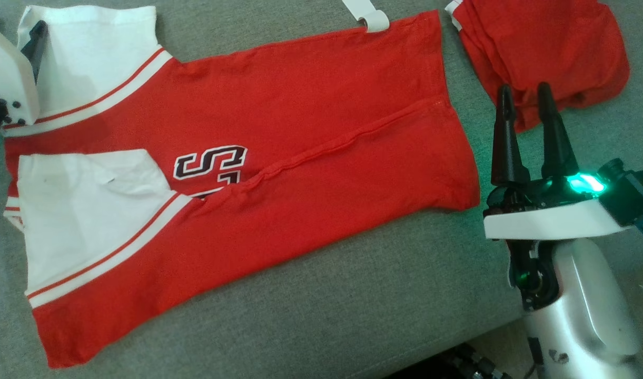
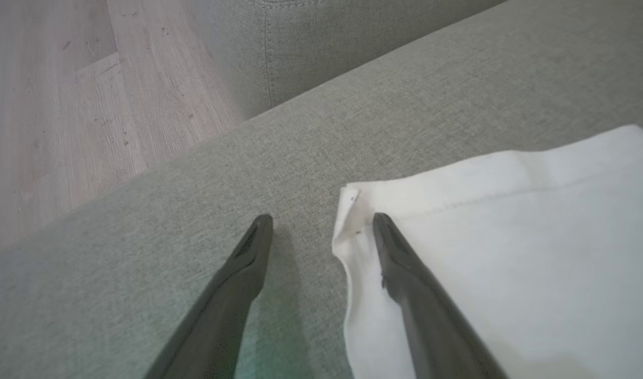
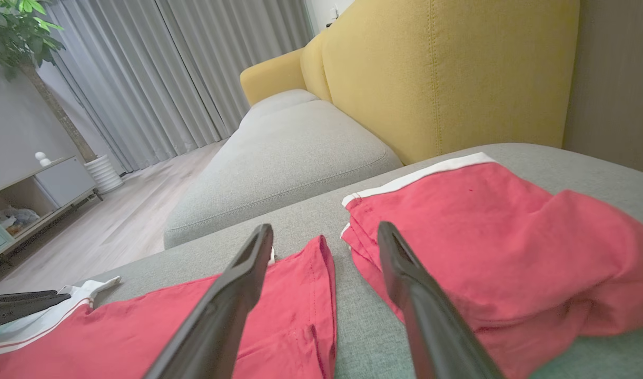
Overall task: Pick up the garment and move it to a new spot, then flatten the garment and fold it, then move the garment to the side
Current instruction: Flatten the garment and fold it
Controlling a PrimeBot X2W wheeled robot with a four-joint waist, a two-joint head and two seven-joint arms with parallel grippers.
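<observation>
The garment (image 1: 300, 158) is a red shirt with white sleeves and a dark letter print. It lies flat on the grey cushion (image 1: 353, 295), its near side folded in to the middle and its sleeves at the left. My left gripper (image 2: 321, 221) is open at the far sleeve's corner (image 2: 511, 252), one finger over the white cloth and the other over bare cushion. Its white housing (image 1: 10, 79) sits at the head view's upper left. My right gripper (image 1: 524, 92) is open beside the shirt's hem, holding nothing, and points between the hem (image 3: 279, 316) and a second red garment.
A second red garment (image 1: 542, 52) lies bunched at the cushion's far right corner (image 3: 511, 252). A white strap (image 1: 368, 16) pokes in at the top edge. Beyond are a yellow backrest (image 3: 432, 79), another grey seat (image 3: 289, 152) and wooden floor (image 2: 63, 105).
</observation>
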